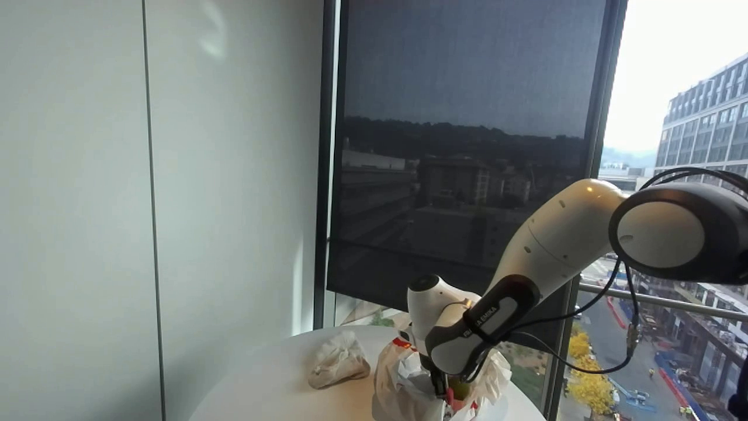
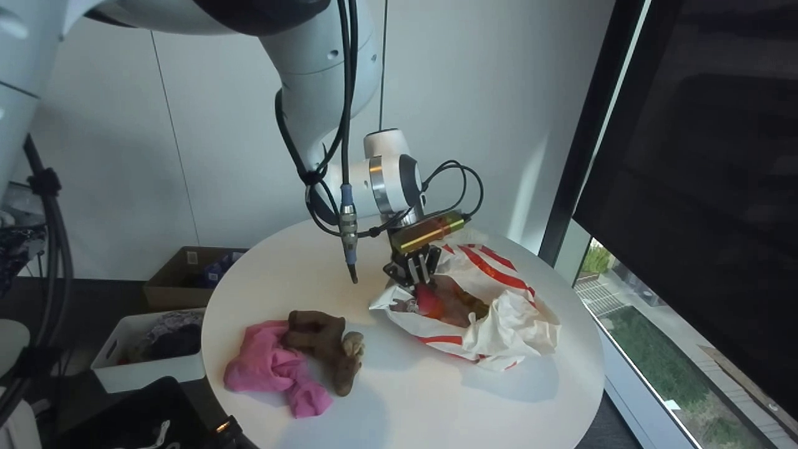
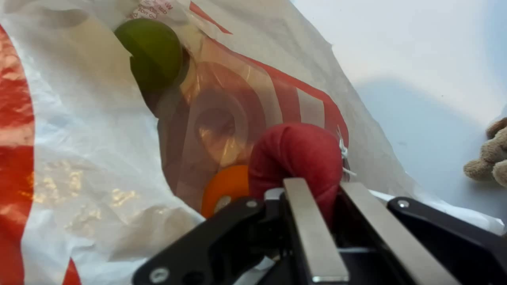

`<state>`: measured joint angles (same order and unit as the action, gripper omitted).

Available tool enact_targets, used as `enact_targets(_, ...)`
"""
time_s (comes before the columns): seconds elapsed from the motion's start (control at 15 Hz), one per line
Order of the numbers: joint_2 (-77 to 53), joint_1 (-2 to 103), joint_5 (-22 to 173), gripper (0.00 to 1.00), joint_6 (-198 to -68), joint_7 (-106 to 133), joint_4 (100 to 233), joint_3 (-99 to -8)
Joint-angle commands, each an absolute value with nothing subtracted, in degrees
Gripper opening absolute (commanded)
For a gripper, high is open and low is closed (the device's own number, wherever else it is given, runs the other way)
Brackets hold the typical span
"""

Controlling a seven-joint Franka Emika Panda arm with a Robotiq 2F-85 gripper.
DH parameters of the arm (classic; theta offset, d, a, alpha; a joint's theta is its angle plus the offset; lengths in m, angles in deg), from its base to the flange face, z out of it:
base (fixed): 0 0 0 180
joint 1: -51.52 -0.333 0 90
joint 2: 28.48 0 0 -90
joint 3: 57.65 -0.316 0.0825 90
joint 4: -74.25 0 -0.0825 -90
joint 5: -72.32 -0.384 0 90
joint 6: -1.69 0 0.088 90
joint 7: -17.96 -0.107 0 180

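Red stuffed piece [image 3: 303,154], seemingly fabric, judged light, squashy, hardly slippery and not fragile, lay inside the open white-and-red plastic bag [image 3: 99,130] beside an orange object [image 3: 229,184], the gripper [image 3: 323,183] clamped on its narrower near end, apparently a sound hold.

Daylight through the window [image 1: 625,158] is the evident source in an exterior view, burning the sky [image 1: 648,64] out to white; the lowered blind [image 1: 467,175] reads dark, and the wall [image 1: 234,204] carries a soft bright patch [image 1: 215,35]. Bluish, soft-edged shadow [image 2: 511,379] falls on the bench [image 2: 449,415] near the bag [image 2: 511,330]. In the wrist view the bag's interior is dim, its plastic shows small warm glints [image 3: 122,198], and its printed lettering [image 3: 153,8] lacks sharpness.
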<state>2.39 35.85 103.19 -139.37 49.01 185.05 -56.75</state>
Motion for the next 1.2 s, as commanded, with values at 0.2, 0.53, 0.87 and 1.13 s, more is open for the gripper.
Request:
enact_targets(0.2, -4.31, 37.79, 109.06, 0.55, -139.63, 45.76, 191.57, -59.57)
enact_targets(0.53, -6.68, 38.73, 112.33, 0.93, -137.2, 42.49, 193.9, -60.86)
enact_targets(0.87, -6.18, 39.84, 114.59, 1.0, -137.12, 42.18, 194.98, -60.19)
enact_targets(1.13, -4.39, 42.97, 115.49, 1.0, -140.09, 42.75, 195.59, -60.11)
